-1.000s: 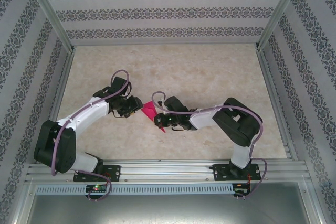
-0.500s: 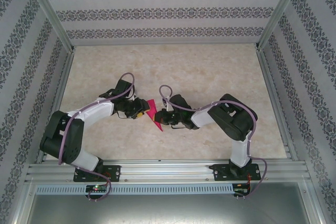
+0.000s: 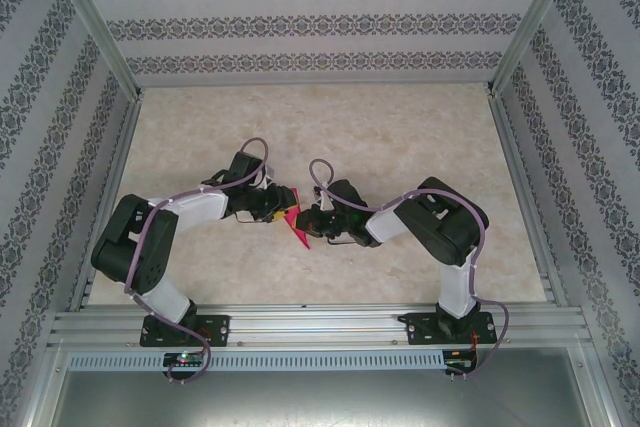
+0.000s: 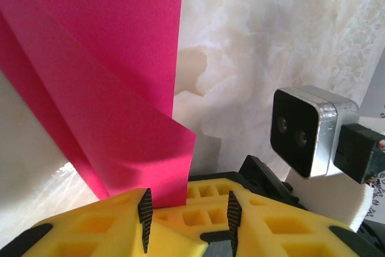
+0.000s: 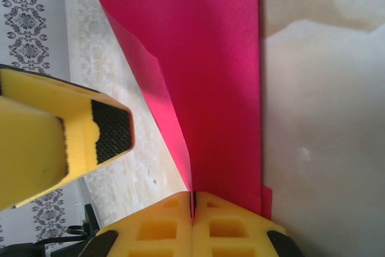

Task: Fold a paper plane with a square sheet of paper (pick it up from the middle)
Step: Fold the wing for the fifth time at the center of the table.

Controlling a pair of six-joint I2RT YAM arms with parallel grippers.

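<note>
The magenta-pink sheet of paper (image 3: 295,225) is folded into a narrow, creased shape and stands up off the table between the two arms. My right gripper (image 5: 192,200) is shut on its lower edge, with the paper (image 5: 210,76) rising from the closed pads. My left gripper (image 4: 187,209) is open, and the paper (image 4: 108,100) hangs just beyond its left pad, touching neither pad that I can see. In the top view the left gripper (image 3: 283,204) faces the right gripper (image 3: 307,222) closely across the paper. One left finger (image 5: 111,130) shows beside the paper in the right wrist view.
The right wrist's camera housing (image 4: 304,130) sits close in front of the left gripper. The pale marble-patterned table (image 3: 400,137) is bounded by metal rails (image 3: 520,187) and patterned walls. Both arm bases stand on the front rail (image 3: 320,327).
The left arm has swung right and brought its open gripper up to the paper. The right gripper has shifted slightly, still holding the paper, which now looks narrower from above.
</note>
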